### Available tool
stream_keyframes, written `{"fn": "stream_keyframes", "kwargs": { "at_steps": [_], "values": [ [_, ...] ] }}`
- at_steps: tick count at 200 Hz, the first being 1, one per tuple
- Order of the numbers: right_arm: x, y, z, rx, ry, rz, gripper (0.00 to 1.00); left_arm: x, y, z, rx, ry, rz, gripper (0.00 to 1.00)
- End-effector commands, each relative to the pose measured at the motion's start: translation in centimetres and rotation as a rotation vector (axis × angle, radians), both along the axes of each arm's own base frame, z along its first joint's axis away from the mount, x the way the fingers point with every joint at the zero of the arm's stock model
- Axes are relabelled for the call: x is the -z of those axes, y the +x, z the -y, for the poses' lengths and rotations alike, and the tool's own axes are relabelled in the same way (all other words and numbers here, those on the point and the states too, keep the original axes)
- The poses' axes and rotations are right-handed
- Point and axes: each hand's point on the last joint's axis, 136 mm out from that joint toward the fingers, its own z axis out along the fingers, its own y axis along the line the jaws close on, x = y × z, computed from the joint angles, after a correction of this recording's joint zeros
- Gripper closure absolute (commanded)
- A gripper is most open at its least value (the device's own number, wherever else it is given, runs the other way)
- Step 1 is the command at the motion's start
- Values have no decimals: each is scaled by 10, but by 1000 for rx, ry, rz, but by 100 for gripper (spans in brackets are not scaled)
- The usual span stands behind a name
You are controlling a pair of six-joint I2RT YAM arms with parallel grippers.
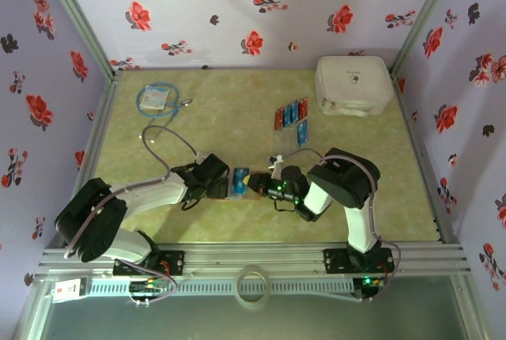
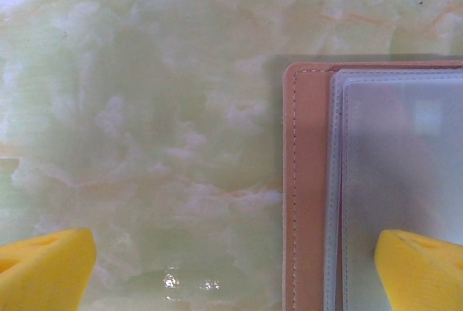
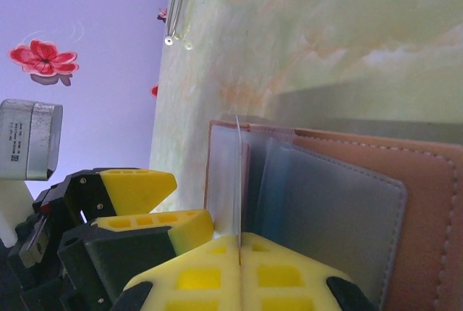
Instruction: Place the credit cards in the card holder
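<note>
1. Credit cards (image 1: 291,114), red and blue, lay in a short row on the table (image 1: 371,190), well beyond the arms and near the white box (image 1: 353,85), all of them outside the holder.
2. The card holder (image 1: 239,183) lay open between the two grippers at the near middle of the table. Its clear pockets (image 2: 405,173) faced up, probably so that a card could be slid in from above.
3. The left gripper (image 2: 231,275) stood with its jaws spread wide and held nothing. One yellow finger was over bare table and the other over the pockets, straddling the holder's stitched edge. It seemed placed to pin the holder down.
4. The right gripper (image 3: 239,244) was clamped tight on a blue card (image 3: 237,173), seen edge-on and held about flat over the holder.
5. The step in hand looked like opening or filling a pocket, with most of the task left to do.
</note>
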Motion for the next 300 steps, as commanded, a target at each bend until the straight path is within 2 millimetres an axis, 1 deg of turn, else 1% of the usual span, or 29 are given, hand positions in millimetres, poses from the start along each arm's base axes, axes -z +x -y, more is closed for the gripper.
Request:
{"fn": "stream_keyframes", "kwargs": {
  "at_steps": [1,70,144,188,232,300],
  "values": [
    [16,-10,4,-1,-39,-46,100,9,-7,-10,-17,48,-17,0],
    [31,-16,10,22,-90,-94,100,9,-6,-10,-18,47,-15,0],
    [48,-20,22,56,-151,-153,100,9,-6,-10,-15,47,-16,0],
    [54,-23,25,57,-196,-177,100,9,-6,-9,-14,45,-13,0],
    [55,-24,22,37,-223,-188,100,8,-5,-9,-11,46,-12,0],
    [54,-25,15,5,-209,-200,100,9,-6,-9,-9,48,-14,0]
  ]
}}
